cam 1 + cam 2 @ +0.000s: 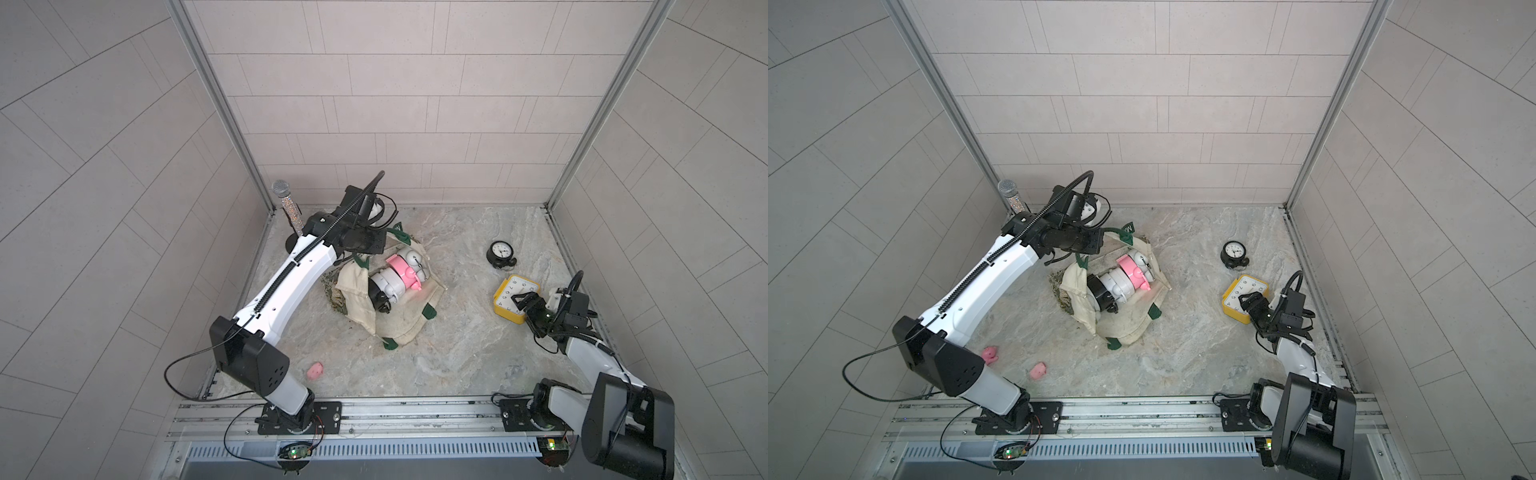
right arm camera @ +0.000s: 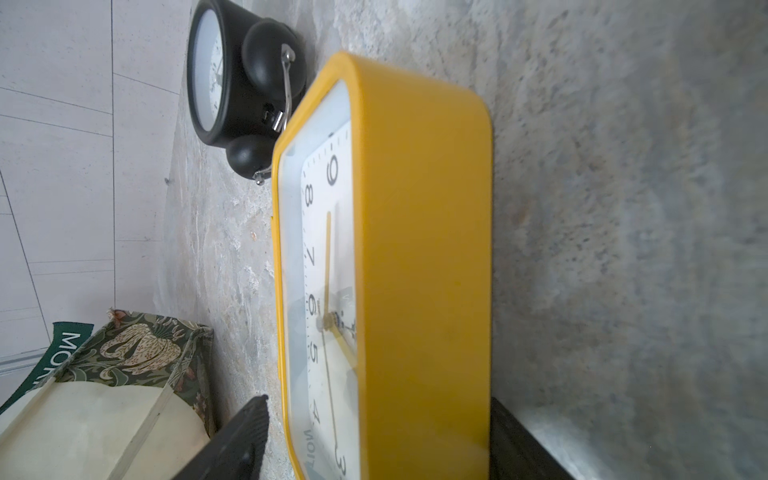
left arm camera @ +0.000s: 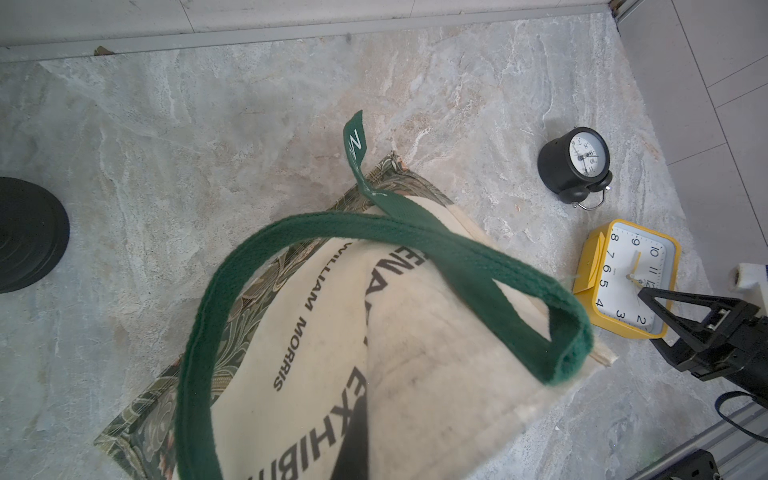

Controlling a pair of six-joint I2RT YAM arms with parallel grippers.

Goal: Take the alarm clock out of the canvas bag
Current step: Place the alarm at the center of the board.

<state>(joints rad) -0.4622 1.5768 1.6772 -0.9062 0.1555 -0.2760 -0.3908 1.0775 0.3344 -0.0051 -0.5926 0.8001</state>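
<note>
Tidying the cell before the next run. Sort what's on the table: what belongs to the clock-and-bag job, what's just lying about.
Job: canvas bag; pink clock and white clock inside it; yellow clock and small black clock, out on the table.
Lying about: upright microphone; pink scraps near the table's front edge.

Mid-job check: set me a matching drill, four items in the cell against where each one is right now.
Things:
1. yellow square alarm clock
2. black twin-bell alarm clock
3. pink alarm clock
4. microphone

Places:
A. in the open mouth of the canvas bag
B. upright at the far left corner
C. between the open jaws of the right gripper
D. free on the table, beyond the yellow clock

Pairs: 1-C, 2-D, 3-A, 4-B
</note>
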